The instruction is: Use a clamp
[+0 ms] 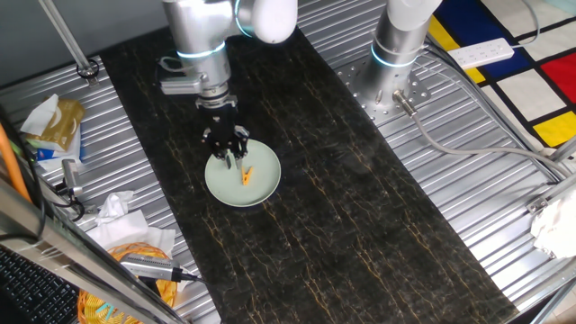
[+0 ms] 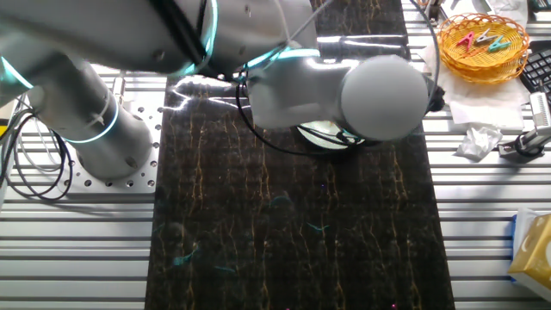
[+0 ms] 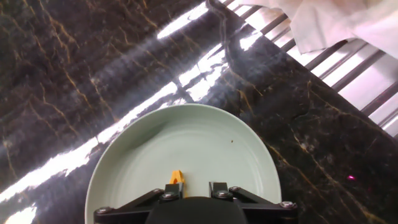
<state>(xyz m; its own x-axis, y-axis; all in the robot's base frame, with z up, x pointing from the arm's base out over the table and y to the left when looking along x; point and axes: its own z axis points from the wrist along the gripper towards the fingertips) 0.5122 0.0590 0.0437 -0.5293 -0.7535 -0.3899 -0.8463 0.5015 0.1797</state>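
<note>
The clamp (image 1: 247,175) is a tiny orange-yellow clip lying on the round pale green plate (image 1: 263,190), which sits on the dark marble mat. My gripper (image 1: 228,155) hangs over the plate's upper left part, just up-left of the clamp and above it. In the hand view the plate (image 3: 205,143) fills the lower middle. The clamp's tip (image 3: 176,177) peeks out beside my left finger (image 3: 170,188). The gripper (image 3: 194,188) has its fingers apart with nothing between them. In the other fixed view the arm hides the clamp, and only a sliver of the plate (image 2: 320,134) shows.
A wicker basket (image 2: 482,39) with several coloured clips stands off the mat, with crumpled tissue (image 2: 478,142) near it. A second arm's base (image 1: 396,54) is bolted at the mat's far side. Clutter and cables (image 1: 126,252) lie along the left edge.
</note>
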